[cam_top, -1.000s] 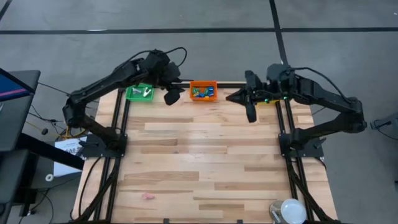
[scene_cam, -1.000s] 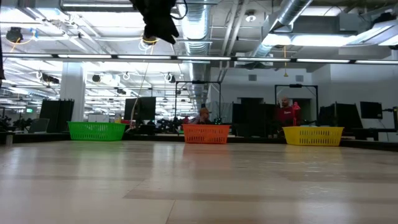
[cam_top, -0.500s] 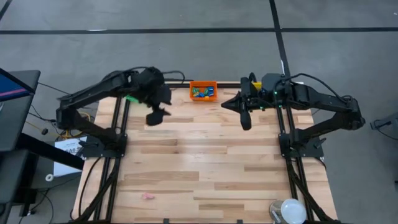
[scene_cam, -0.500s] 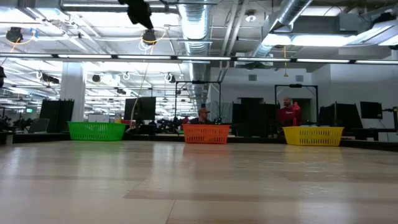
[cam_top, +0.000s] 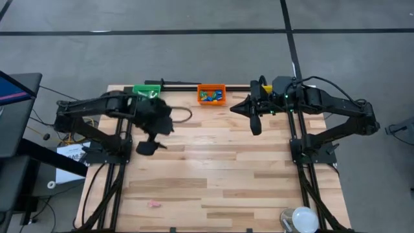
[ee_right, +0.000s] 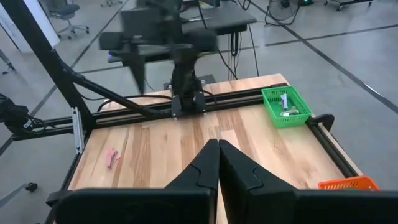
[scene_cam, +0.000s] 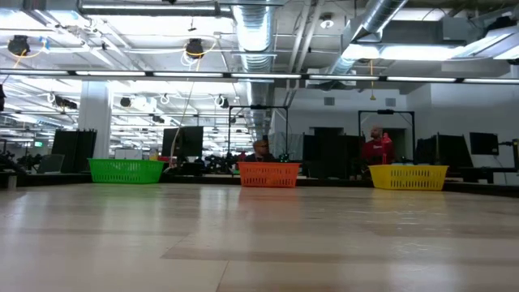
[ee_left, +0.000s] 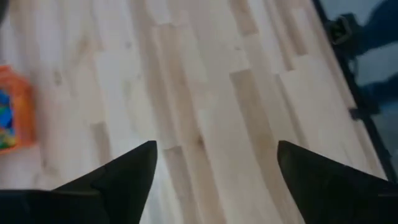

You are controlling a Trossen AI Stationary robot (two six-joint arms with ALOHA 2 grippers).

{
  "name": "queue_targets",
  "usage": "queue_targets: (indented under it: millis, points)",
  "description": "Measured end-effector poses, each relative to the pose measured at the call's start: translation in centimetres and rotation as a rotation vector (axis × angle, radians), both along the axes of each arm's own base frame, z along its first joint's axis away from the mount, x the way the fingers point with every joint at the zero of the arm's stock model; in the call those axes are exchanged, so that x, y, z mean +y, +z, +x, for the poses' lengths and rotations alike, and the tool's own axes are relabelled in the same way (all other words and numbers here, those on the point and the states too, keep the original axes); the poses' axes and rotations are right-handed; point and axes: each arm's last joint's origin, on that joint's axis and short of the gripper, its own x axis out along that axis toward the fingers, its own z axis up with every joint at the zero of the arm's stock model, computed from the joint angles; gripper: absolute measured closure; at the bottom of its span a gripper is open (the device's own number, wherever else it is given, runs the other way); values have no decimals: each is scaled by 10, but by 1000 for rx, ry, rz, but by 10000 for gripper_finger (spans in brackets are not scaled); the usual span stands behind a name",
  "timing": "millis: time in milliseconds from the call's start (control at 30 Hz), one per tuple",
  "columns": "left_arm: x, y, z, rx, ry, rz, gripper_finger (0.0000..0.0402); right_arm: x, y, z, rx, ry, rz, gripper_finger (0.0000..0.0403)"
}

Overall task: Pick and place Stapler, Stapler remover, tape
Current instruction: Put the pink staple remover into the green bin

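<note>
Spanning both arms, the pale wood-plank bench point(cam_top: 213, 162) carries three plastic baskets along its far edge: green point(cam_top: 146, 92), orange point(cam_top: 211, 94) and yellow point(scene_cam: 408, 176). The left gripper point(cam_top: 146, 147) hangs over bare planks, fingers point(ee_left: 118, 177) spread wide and empty. The right gripper point(cam_top: 255, 125), fingers point(ee_right: 199, 168) pressed together, hovers beside the orange basket, where small blue, yellow and green items point(cam_top: 208, 96) lie.

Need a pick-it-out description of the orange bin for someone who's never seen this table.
Start at the wooden table and follow its far edge, beyond both arms. Three small mesh bins sit along it; the orange bin is the middle one, between the green bin and the yellow bin. Only it shows small blue and multicoloured pieces inside.
</note>
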Motion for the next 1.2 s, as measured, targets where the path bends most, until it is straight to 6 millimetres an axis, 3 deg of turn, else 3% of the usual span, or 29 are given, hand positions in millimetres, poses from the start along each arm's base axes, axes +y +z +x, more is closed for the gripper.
queue_targets:
  millis: [300, 600, 833, 1200]
  points:
    - [-53, -13, 6, 106, -5, -113, 70, 0, 0, 0, 4, 2, 0, 403]
    - [-108, -64, 7, 345, 19, -160, 78, 0, -1, 0, 10, 8, -5, 403]
    - [-143, -97, 19, 432, 113, -194, 79, 1, -4, -1, 39, 27, 2, 403]
    - [-192, -149, 36, 542, 89, -150, 79, 3, -8, -4, 90, 87, 21, 403]
